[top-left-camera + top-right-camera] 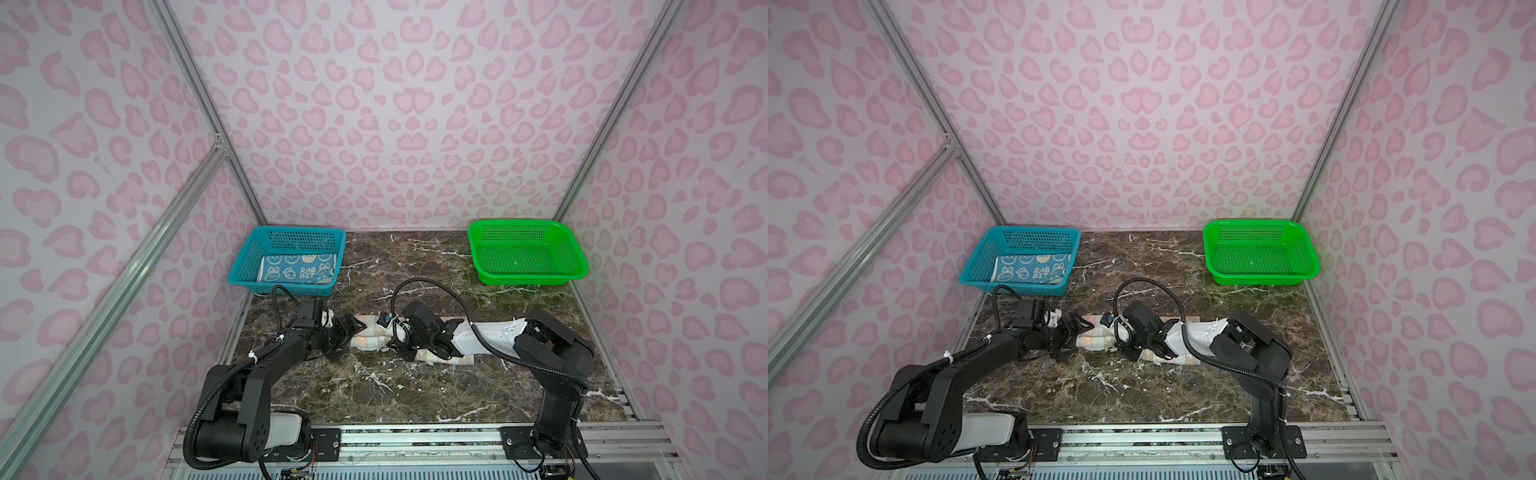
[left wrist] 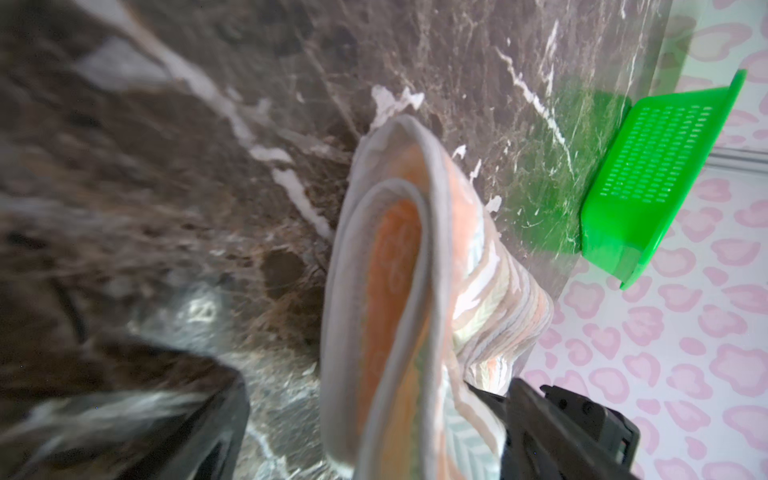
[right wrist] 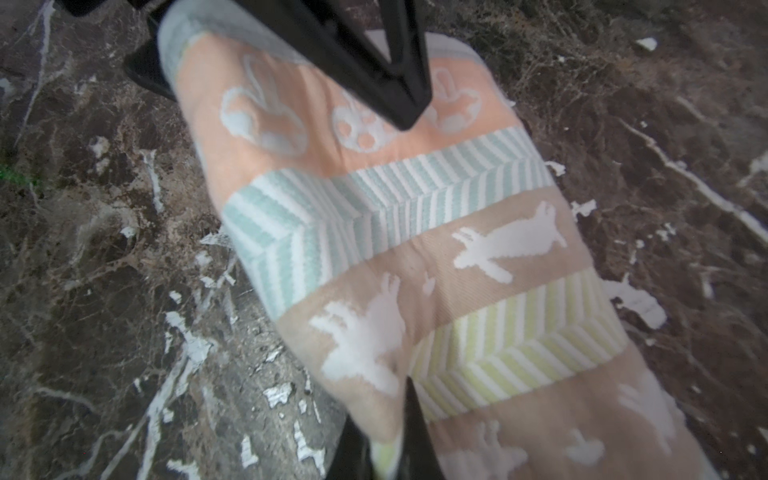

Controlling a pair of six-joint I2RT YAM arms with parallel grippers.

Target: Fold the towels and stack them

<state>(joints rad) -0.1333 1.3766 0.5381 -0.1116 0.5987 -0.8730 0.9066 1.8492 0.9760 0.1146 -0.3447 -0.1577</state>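
A blue towel [image 1: 297, 272] lies in the blue basket [image 1: 249, 258], well behind the left gripper [image 1: 352, 337]. That gripper is wide open around one end of the striped towel [image 3: 415, 249]. The right gripper [image 3: 409, 419] is shut tight on that towel, just beside.

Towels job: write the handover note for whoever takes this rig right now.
Left gripper: open, jaws either side of the striped towel at its end nearer the blue basket, not closed on it.
Right gripper: shut, pinching the same towel further along.
Striped towel: on the table, near the middle, already doubled into a long band.
Blue towel: lying in the blue basket. Green basket holds no towel. No other towels in view.
Done: first fold of the striped towel, by the look of it.
Left: finish folding it, stack it with the blue one; no stack yet.
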